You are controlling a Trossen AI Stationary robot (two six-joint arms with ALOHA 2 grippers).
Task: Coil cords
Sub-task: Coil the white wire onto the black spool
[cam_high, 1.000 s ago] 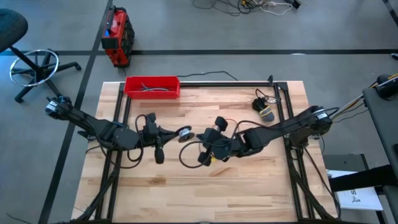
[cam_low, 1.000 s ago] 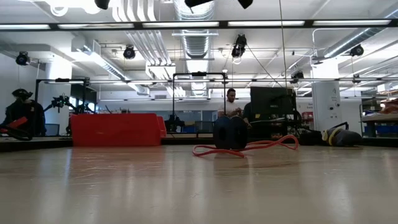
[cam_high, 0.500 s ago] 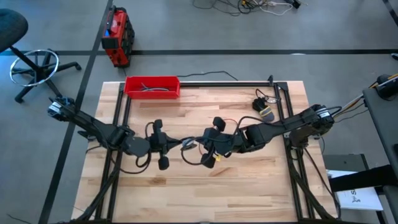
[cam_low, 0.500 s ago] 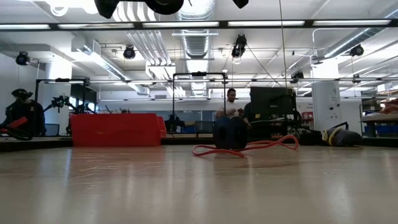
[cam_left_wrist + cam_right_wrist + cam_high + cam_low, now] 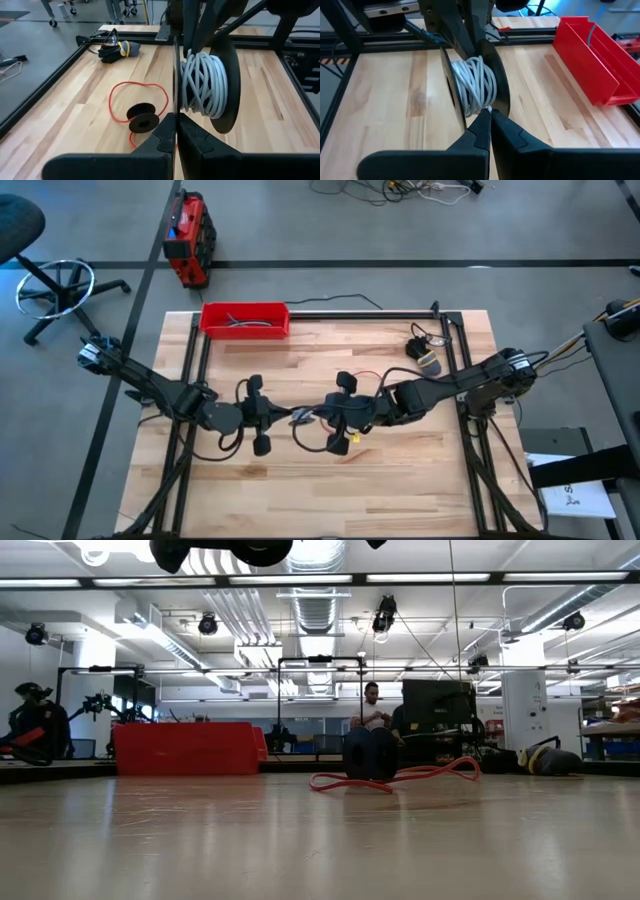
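The white cord (image 5: 202,82) is wound in a coil between two black discs (image 5: 227,85) and hangs above the table's middle (image 5: 304,417). My left gripper (image 5: 175,134) is shut on it from the left. My right gripper (image 5: 490,119) is shut at it from the right. The red cord (image 5: 137,86) lies in a loose loop on the wood around its own black disc (image 5: 143,118), near the table's middle. It also shows in the low view as the red cord (image 5: 395,780). My left gripper pinches the rim of the nearer thin black disc (image 5: 174,102) between its two fingers, coming level from the table's left. The disc stands on edge, and the coil is lifted clear of the wood. My right gripper comes level from the table's right, its fingertips closed at the coil's edge, where a white strand (image 5: 488,107) meets them. Cord or disc rim, I cannot tell which it has.
A red tray (image 5: 245,319) with light grey cables sits at the far left edge. A black bundle with yellow (image 5: 425,358) lies at the far right. Black frame rails (image 5: 455,370) run along the table's sides. A person (image 5: 372,705) sits in the room beyond.
My left gripper has carried the white coil toward the table's near edge and a little right, meeting my right gripper, which has shifted slightly left. The coil stays clear of the table. The red cord has not moved.
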